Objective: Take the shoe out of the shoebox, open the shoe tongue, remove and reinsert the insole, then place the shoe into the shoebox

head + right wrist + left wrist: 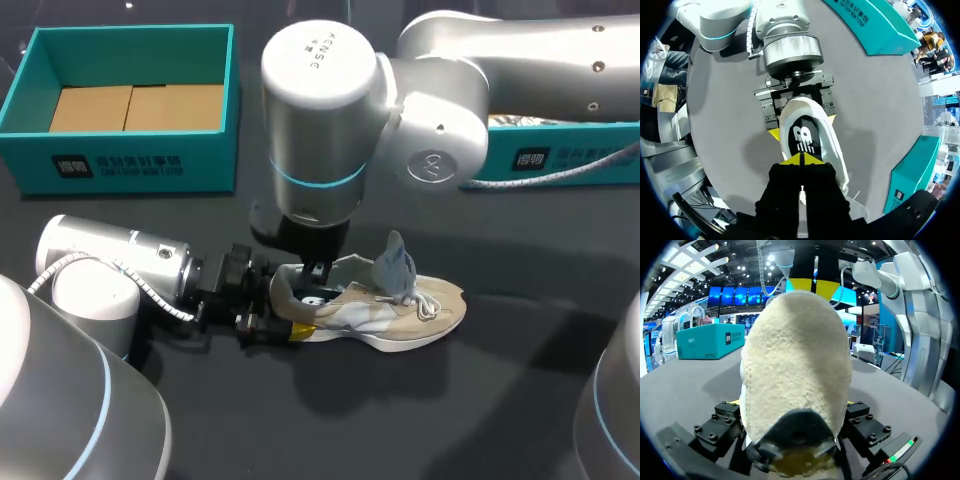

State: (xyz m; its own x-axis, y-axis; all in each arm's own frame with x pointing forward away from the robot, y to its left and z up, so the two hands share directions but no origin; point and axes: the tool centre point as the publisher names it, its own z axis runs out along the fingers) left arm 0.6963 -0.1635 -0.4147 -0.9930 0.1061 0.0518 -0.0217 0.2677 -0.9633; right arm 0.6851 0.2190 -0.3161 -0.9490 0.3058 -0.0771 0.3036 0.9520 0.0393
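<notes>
- Risk, left side: the left gripper [280,305] is clamped only on the heel [795,365] of the sneaker [400,315]. If the insole is pulled hard upward, the heel could likely slip out of that hold, or the whole shoe could lift off the table [300,420].
- Risk, middle: the insole [802,140] looks flat in the shoe. A shallow pinch could slide off it, or snag the heel lining instead.
- Risk, right side: the tongue [393,265] stands up and the laces are loose, so they could flop back over the opening.
- Left arm pose: it lies low and level from the left, with one finger on each side of the heel.
- Right arm pose: it comes in from the upper right with the wrist pointing straight down into the shoe opening. The right gripper [801,160] has its yellow tips together above the insole; I can't tell if any insole is caught between them.
- The sneaker sits on the table at centre, toe to the right, well apart from the teal shoebox [210,160] at back left.
</notes>
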